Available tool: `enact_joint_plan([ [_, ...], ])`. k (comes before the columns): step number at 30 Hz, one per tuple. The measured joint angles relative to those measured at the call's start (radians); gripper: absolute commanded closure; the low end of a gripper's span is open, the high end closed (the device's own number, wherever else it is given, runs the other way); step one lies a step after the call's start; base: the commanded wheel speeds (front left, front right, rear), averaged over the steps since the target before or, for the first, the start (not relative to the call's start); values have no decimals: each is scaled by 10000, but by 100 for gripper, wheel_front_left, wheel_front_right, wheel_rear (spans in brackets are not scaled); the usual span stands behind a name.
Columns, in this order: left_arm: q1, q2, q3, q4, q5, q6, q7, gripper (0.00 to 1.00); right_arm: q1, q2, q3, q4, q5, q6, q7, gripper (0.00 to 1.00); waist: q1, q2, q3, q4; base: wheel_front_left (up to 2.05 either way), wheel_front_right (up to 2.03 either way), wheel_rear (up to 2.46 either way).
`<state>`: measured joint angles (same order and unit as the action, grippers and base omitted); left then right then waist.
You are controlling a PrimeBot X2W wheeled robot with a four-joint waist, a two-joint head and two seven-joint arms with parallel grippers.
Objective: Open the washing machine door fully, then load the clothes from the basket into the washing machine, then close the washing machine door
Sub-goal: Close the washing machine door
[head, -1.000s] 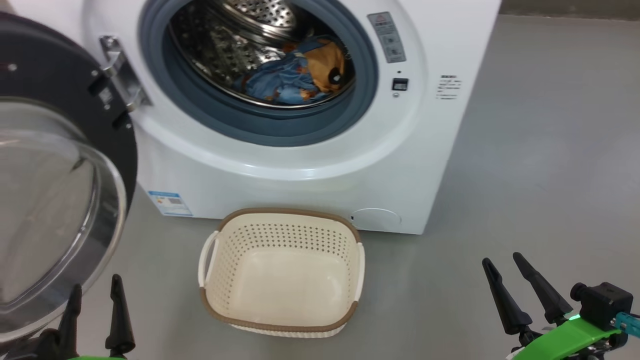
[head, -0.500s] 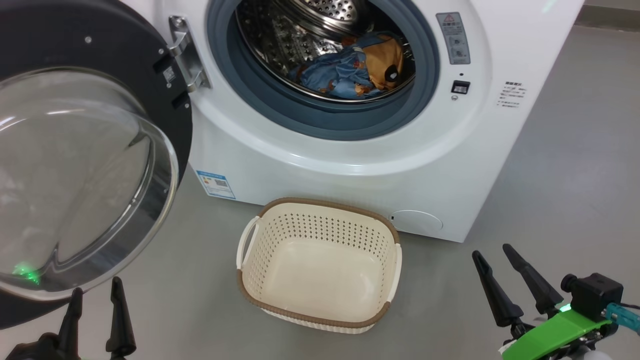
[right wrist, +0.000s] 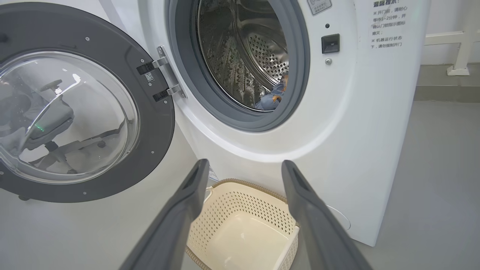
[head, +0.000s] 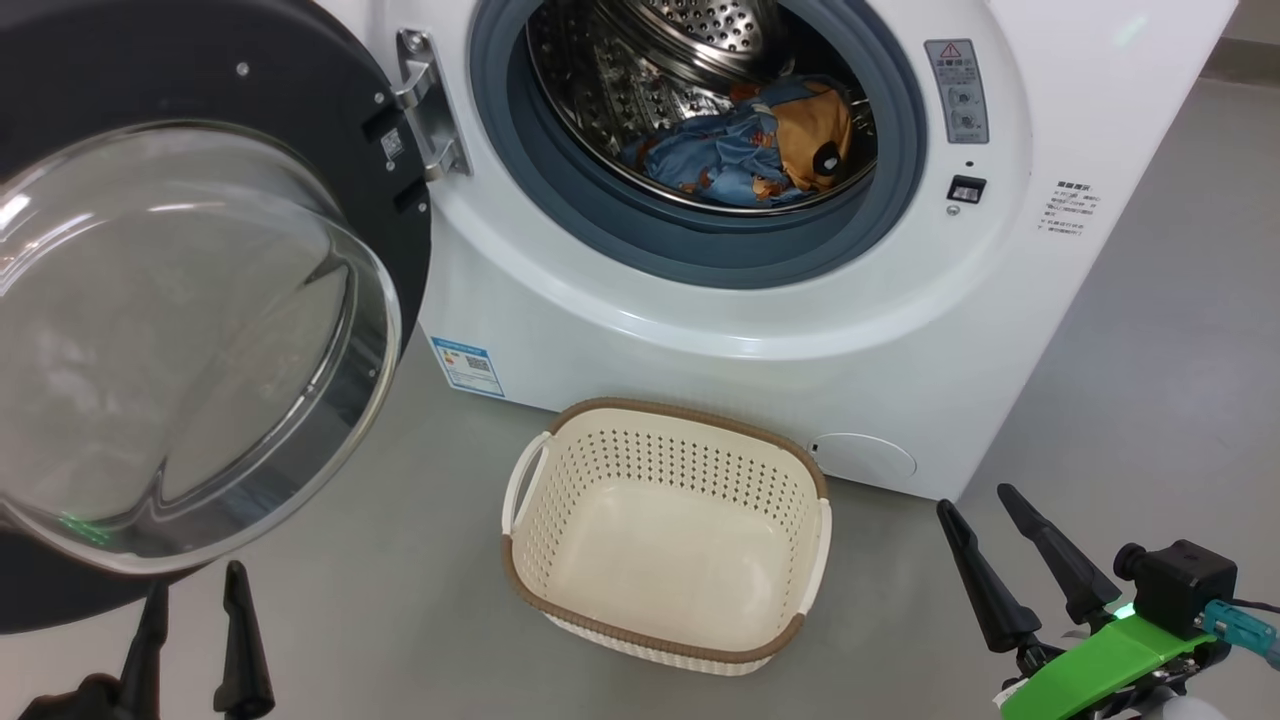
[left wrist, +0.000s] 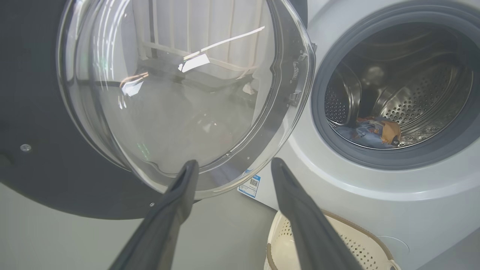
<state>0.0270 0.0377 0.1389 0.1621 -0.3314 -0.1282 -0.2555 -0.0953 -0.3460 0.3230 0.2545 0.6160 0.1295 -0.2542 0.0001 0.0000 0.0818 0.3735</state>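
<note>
The white washing machine point(head: 760, 330) stands ahead with its door point(head: 180, 330) swung wide open to the left, glass bowl facing me. Blue and orange clothes point(head: 760, 150) lie in the steel drum; the left wrist view also shows the clothes point(left wrist: 373, 131). On the floor in front sits the cream basket point(head: 668, 535), with nothing inside. My left gripper point(head: 195, 590) is open at the lower left, just below the door's rim. To the basket's right my right gripper point(head: 972, 500) is open and holds nothing. From the right wrist, the basket point(right wrist: 243, 221) lies beyond the fingers.
Grey floor point(head: 1150, 380) spreads to the right of the machine. A blue label point(head: 467, 366) and a round cover point(head: 865, 455) sit low on the machine's front. A white frame leg point(right wrist: 459, 56) stands by the wall behind the machine.
The head view has shifted, so the machine, door and basket now sit further right in the picture. Both grippers keep their open pose; the clothes stay in the drum.
</note>
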Motion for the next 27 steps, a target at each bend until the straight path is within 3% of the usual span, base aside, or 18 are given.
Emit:
enact_joint_plan([
  [15, 171, -2, -40, -8, -2, 0, 0, 0, 25, -4, 58, 17, 27, 0, 0, 0, -1, 0, -174, 150, 0, 0, 0],
  [16, 171, -2, -44, -19, -4, 0, 0, 7, 31, -2, 61, 19, 27, 0, 0, 0, -1, 0, -176, 150, 0, 0, 0],
  [17, 171, -2, -44, -54, -13, 0, 0, 39, 35, 0, 67, 21, 27, 0, 0, 0, 0, 0, -176, 151, 0, 0, 0],
  [20, 170, -6, 23, -282, -109, 0, 0, 89, 39, 8, 71, 25, 27, 0, 0, 0, 0, 0, -184, 160, 0, 0, 0],
  [21, 168, -6, 92, -384, -144, 0, 0, 100, 40, 13, 69, 27, 27, 0, 0, 0, -1, 0, -181, 166, 0, 0, 0],
  [27, 26, 161, 884, -1325, -548, 0, 0, 100, 43, 71, 56, 25, 27, 0, 0, 0, 0, 0, -99, 199, 0, 0, 0],
])
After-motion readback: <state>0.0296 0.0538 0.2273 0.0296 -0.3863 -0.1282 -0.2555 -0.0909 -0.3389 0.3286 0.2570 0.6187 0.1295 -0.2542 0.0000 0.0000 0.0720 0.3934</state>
